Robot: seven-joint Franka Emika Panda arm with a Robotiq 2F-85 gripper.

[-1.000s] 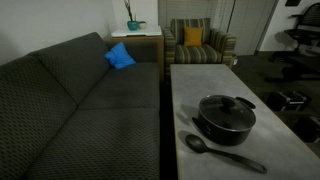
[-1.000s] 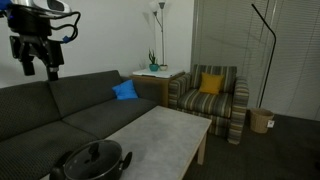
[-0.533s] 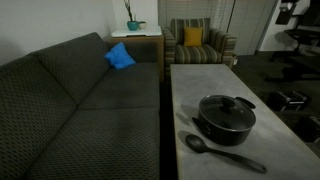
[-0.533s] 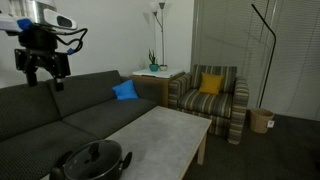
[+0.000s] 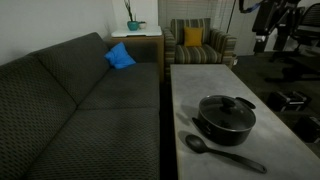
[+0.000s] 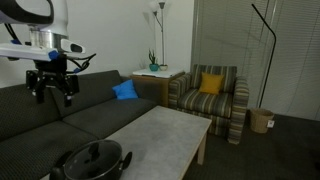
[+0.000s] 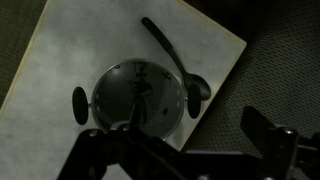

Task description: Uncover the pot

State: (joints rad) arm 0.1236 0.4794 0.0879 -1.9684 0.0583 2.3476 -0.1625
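Note:
The black pot (image 5: 226, 122) stands near the front of the pale coffee table (image 5: 200, 80), covered by a glass lid (image 5: 225, 105) with a dark knob. It also shows in an exterior view (image 6: 92, 163) and from above in the wrist view (image 7: 135, 95). A long black spoon (image 5: 222, 152) lies on the table beside the pot (image 7: 175, 60). My gripper (image 6: 55, 88) hangs open and empty high above the table, well clear of the pot. It shows at the top edge of an exterior view (image 5: 268, 28) and at the bottom of the wrist view (image 7: 178, 140).
A dark grey sofa (image 5: 80, 100) with a blue cushion (image 5: 120, 56) runs along the table. A striped armchair (image 6: 208, 95) with a yellow cushion stands beyond the table's far end. A side table with a plant (image 6: 155, 70), floor lamps and a bin (image 6: 262, 121) stand farther back.
My gripper has come down and moved closer to the table, still open. The arm has entered the top right of an exterior view. Pot, lid and spoon have not moved.

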